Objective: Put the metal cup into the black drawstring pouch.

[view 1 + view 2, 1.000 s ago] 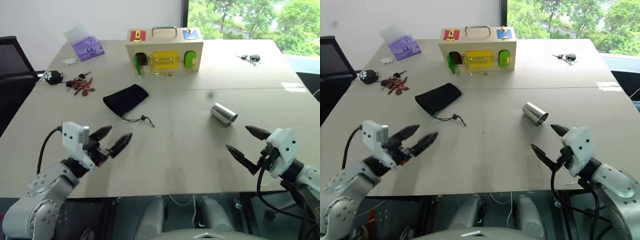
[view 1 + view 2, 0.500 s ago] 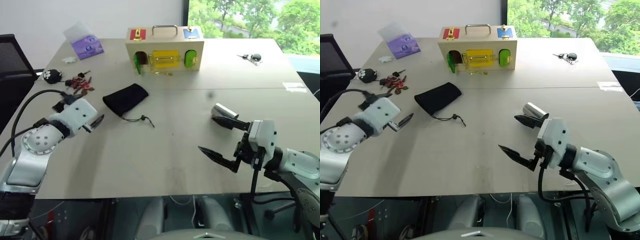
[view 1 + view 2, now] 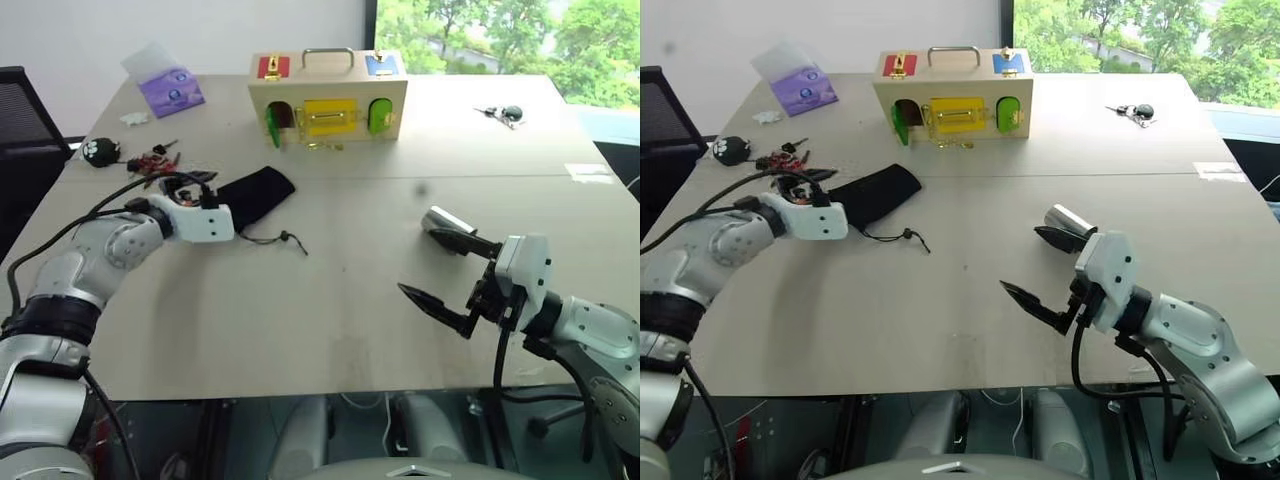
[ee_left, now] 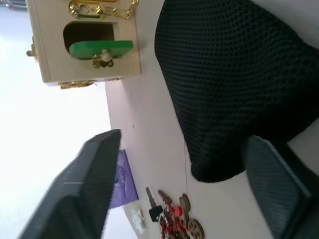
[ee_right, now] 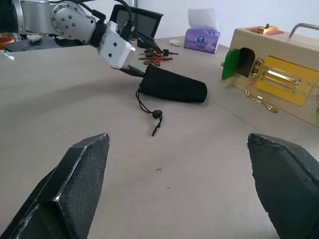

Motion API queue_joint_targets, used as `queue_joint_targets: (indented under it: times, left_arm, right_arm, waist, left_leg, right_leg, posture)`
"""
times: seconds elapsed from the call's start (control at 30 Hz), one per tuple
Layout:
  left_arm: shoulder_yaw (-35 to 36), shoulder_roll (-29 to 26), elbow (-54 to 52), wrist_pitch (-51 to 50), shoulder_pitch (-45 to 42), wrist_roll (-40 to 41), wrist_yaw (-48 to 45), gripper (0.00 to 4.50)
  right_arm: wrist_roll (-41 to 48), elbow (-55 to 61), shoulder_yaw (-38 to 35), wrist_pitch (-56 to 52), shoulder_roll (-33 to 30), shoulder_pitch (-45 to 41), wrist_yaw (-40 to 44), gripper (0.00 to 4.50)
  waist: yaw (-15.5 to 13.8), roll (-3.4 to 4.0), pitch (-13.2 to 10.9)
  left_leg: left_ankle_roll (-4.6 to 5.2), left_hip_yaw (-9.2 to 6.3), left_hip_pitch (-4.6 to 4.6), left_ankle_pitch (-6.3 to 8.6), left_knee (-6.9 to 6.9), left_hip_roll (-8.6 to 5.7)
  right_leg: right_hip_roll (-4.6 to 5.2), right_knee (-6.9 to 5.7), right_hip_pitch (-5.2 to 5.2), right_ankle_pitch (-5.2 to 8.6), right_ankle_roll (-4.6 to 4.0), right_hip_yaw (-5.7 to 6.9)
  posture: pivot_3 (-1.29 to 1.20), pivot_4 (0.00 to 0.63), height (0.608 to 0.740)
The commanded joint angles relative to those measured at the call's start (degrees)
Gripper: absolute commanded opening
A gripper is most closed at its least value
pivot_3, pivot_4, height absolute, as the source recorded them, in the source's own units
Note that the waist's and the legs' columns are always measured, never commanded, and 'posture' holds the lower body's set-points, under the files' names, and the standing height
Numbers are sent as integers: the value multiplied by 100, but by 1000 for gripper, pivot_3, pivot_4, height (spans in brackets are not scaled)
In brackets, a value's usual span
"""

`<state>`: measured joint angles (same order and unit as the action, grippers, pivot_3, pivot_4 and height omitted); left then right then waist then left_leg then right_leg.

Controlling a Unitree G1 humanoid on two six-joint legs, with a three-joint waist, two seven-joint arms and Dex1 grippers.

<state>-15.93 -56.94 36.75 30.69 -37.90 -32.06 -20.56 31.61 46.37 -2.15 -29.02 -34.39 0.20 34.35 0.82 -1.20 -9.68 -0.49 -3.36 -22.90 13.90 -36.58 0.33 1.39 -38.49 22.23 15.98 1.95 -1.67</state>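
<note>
The black drawstring pouch (image 3: 256, 194) lies flat left of the table's middle, its cord and toggle (image 3: 284, 237) trailing toward me. My left gripper (image 4: 184, 138) is at the pouch's near end, open, one finger on each side of the fabric. The metal cup (image 3: 449, 222) lies on its side to the right, partly behind one finger of my right gripper. That right gripper (image 3: 418, 262) hovers open just in front of the cup, holding nothing.
A wooden latch box (image 3: 328, 95) stands at the back centre. A purple tissue pack (image 3: 172, 88), a black furry toy (image 3: 103, 151) and loose keys (image 3: 160, 166) lie at the back left, more keys (image 3: 500, 113) at the back right. A black chair (image 3: 25, 130) stands left of the table.
My left arm reached forward to the pouch, its wrist rolling, and its fingers now straddle the pouch's end. My right gripper swung left in front of the cup, then held still.
</note>
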Motion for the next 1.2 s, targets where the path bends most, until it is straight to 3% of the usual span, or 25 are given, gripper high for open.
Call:
queue_joint_targets:
  times: [0.03, 0.17, 0.27, 0.37, 0.43, 0.53, 0.67, 0.8, 1.07, 1.1, 1.17, 1.2]
  left_arm:
    - [47, 84, 375, 351, -331, 220, -274, 1676]
    - [378, 473, 349, -2, -297, 1597, -1712, 48]
    - [616, 702, -160, -714, -164, 2404, -2531, 48]
    - [893, 929, -1156, -2293, 47, 3248, -3175, 48]
    - [1054, 1031, -1930, -3688, 150, 3793, -3412, 48]
    - [1336, 1145, -2915, -6017, 191, 4682, -3472, 48]
    - [1783, 1350, -3563, -7955, 108, 5661, -3303, 48]
    - [2071, 1559, -3874, -8895, 56, 6127, -2988, 48]
    - [2273, 1904, -4098, -9605, -69, 6538, -2443, 48]
    - [2289, 1937, -4109, -9702, -97, 6590, -2379, 0]
    - [2371, 2033, -4104, -9915, -154, 6722, -2274, 0]
    - [2411, 2092, -4089, -10018, -183, 6784, -2214, 0]
  right_arm:
    - [-3, 216, -130, -67, -8, -16, -208, 4500]
    - [-129, 203, -189, -180, -24, -15, -485, 4500]
    - [-265, 168, -209, -267, -20, 11, -681, 4500]
    - [-173, 149, -266, -842, 23, 3, -1084, 4500]
    - [345, 143, -449, -1450, 168, -43, -1379, 4500]
    - [1068, 99, -735, -2379, 346, -175, -1813, 4500]
    - [1521, -289, -956, -3011, 651, -532, -2308, 4500]
    - [1490, -945, -987, -3229, 892, -1023, -2594, 4500]
    - [790, -2577, -648, -2707, 1111, -1842, -2425, 4500]
    - [756, -2708, -626, -2659, 1136, -1918, -2368, 3998]
    - [569, -2890, -501, -2499, 1146, -2000, -2278, 3410]
    - [506, -2954, -447, -2397, 1172, -2013, -2199, 2713]
  waist:
    - [8, 0, 0]
    - [4, 0, 0]
    - [7, 0, 0]
    - [16, -1, -1]
    - [18, -1, -1]
    - [28, 0, -2]
    - [76, 0, -2]
    - [123, 1, -3]
    - [135, 4, -4]
    - [134, 4, -4]
    - [136, 4, -4]
    - [137, 4, -5]
  left_leg:
    - [0, 1, 0, 0, -1, 0]
    - [0, -1, 0, 0, -4, 1]
    - [0, -4, -2, 0, -13, 4]
    - [0, -5, -3, 0, -25, 5]
    - [0, -10, -4, 0, -36, 8]
    - [0, -15, -4, 0, -52, 10]
    - [1, -23, 0, -1, -63, 11]
    - [1, -22, 1, -1, -66, 9]
    - [1, -17, 1, -1, -62, 6]
    - [1, -17, 0, -1, -61, 6]
    - [1, -17, 0, -1, -62, 6]
    - [1, -17, 0, -1, -62, 6]
  right_leg:
    - [1, -1, 0, 0, 0, 0]
    - [1, -8, 0, 0, 0, 3]
    - [2, -15, 0, 0, 0, 6]
    - [1, -28, 0, 1, 0, 5]
    - [0, -38, -1, 1, 0, 5]
    - [-2, -48, -5, 1, 0, 6]
    - [-9, -52, -11, 1, 1, 2]
    - [-12, -55, -10, 1, 1, 1]
    - [-14, -52, -9, 1, 0, -4]
    - [-14, -52, -7, 1, 0, -5]
    - [-14, -52, -7, 0, 0, -7]
    - [-14, -52, -7, 0, 0, -8]
  posture:
    - [0, 150, 740]
    - [0, 150, 740]
    - [0, 150, 740]
    - [0, 150, 740]
    - [0, 150, 740]
    - [0, 150, 740]
    - [0, 150, 740]
    - [0, 150, 740]
    - [0, 150, 740]
    - [0, 150, 740]
    - [0, 150, 740]
    - [0, 150, 740]
